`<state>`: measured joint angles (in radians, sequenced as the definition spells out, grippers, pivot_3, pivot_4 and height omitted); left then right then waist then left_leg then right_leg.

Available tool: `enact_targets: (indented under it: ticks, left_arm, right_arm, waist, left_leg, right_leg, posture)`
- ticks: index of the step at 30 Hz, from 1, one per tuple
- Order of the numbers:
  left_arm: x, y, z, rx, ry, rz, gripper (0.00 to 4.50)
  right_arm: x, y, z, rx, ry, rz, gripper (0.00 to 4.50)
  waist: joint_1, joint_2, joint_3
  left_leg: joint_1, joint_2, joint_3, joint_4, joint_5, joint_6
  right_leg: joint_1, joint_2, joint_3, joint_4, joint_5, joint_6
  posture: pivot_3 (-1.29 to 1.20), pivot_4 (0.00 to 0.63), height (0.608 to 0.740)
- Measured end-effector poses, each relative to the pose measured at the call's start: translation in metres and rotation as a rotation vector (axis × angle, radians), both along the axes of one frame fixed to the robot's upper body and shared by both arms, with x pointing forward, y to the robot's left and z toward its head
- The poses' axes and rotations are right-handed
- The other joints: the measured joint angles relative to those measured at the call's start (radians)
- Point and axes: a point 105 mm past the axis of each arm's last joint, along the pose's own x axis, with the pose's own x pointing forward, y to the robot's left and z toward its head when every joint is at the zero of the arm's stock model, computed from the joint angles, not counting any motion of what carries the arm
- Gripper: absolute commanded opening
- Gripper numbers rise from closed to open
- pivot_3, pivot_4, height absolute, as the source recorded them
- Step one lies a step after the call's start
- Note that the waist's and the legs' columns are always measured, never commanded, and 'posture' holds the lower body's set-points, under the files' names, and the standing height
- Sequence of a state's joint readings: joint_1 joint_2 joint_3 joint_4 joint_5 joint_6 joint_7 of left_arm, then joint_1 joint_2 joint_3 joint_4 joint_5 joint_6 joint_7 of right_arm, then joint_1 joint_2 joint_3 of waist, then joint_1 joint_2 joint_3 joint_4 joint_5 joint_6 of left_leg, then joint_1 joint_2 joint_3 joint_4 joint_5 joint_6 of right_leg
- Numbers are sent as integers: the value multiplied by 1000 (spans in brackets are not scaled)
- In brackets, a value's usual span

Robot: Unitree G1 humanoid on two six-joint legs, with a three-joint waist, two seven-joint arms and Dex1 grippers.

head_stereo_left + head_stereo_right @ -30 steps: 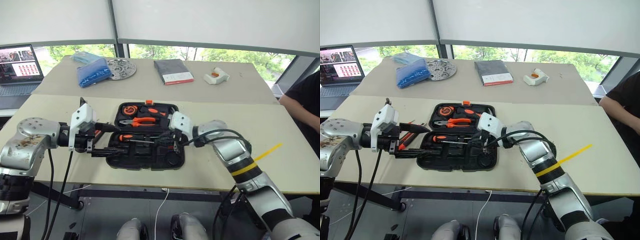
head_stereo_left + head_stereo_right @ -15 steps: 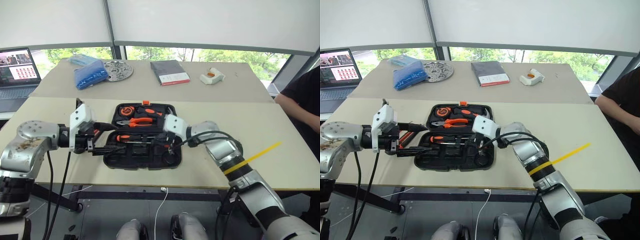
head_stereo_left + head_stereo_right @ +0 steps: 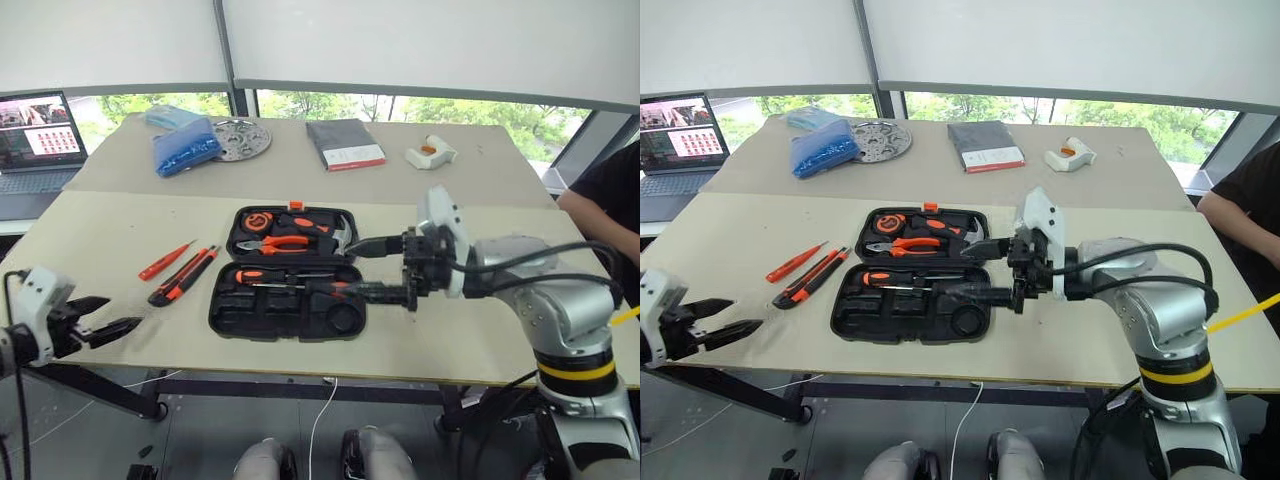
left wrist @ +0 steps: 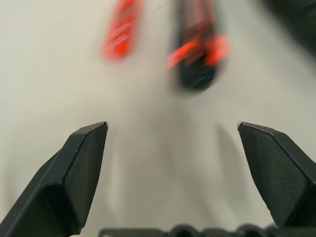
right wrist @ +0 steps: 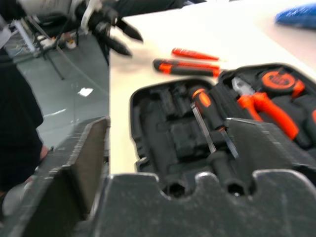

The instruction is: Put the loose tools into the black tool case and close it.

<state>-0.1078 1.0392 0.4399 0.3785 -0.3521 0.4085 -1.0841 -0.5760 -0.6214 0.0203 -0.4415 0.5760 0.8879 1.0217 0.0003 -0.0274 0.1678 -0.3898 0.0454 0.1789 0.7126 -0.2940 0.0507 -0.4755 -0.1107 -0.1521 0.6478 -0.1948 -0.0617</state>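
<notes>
Both head cams sit up high, looking forward and down over the bench (image 3: 500, 350), with the black tool case (image 3: 288, 300) near the middle and windows behind it. Basically the same scene, one slightly offset. Left wrist cam hangs close over the bench beside the case, facing the utility knife (image 4: 196, 54). Right wrist cam looks across the open case from close by, sharing it with the head views.

the black tool case (image 3: 288, 318) lies open and flat on the table. a black-and-orange screwdriver (image 3: 268, 275) lies in its near half. on the table just left of it lie an orange-black utility knife (image 3: 184, 275) and a slim orange-red screwdriver (image 3: 164, 260), side by side.
</notes>
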Motion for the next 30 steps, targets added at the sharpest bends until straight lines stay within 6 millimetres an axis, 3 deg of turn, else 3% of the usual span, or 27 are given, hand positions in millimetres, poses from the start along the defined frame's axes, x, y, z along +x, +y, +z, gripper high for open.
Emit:
enact_targets:
  ticks: [4,7,9,15,18,27,30]
  left_arm:
    - [36,-6,34,57,-86,-58,4500]
    - [60,-12,41,111,-80,-93,4500]
    - [75,-17,32,138,-38,-110,4500]
    - [107,-40,0,180,84,-103,4500]
    - [119,-56,-3,179,106,-119,3795]
    - [122,-60,-9,173,139,-102,466]
    - [122,-55,-6,144,126,-66,451]
  right_arm:
    - [-6,5,-2,-7,-10,11,4469]
    - [-7,3,-3,-8,-14,-8,4469]
    - [-7,0,-5,-15,-16,-33,4469]
    - [-13,-7,-2,-15,-42,-73,4469]
    - [-17,-12,1,-18,-57,-104,4500]
    - [-25,-24,4,-41,-75,-163,4500]
    - [-28,-33,0,-56,-44,-192,4500]
  waist:
    - [19,-1,0]
    - [17,-2,-1]
    - [11,-2,-1]
    - [-4,-6,0]
    - [-5,-6,0]
    - [-15,-6,0]
    - [-14,-7,1]
  left_leg:
    - [-1,-2,0,0,0,0]
    - [-2,-3,1,0,0,1]
    - [-2,-4,2,1,5,10]
    - [-3,-4,3,1,5,11]
    - [-2,-3,2,1,5,11]
    - [0,-1,1,2,5,11]
    - [-1,-1,1,2,5,10]
  right_leg:
    - [1,-1,-1,0,1,1]
    - [1,1,-1,-1,1,2]
    - [1,4,0,-1,1,2]
    - [0,11,1,-2,1,2]
    - [1,10,1,-2,1,2]
    - [1,3,2,1,1,2]
    - [1,4,1,1,1,2]
  posture:
    - [0,150,718]
    - [0,150,718]
    - [0,150,718]
    - [0,150,718]
    - [0,150,718]
    - [0,150,718]
    - [0,150,718]
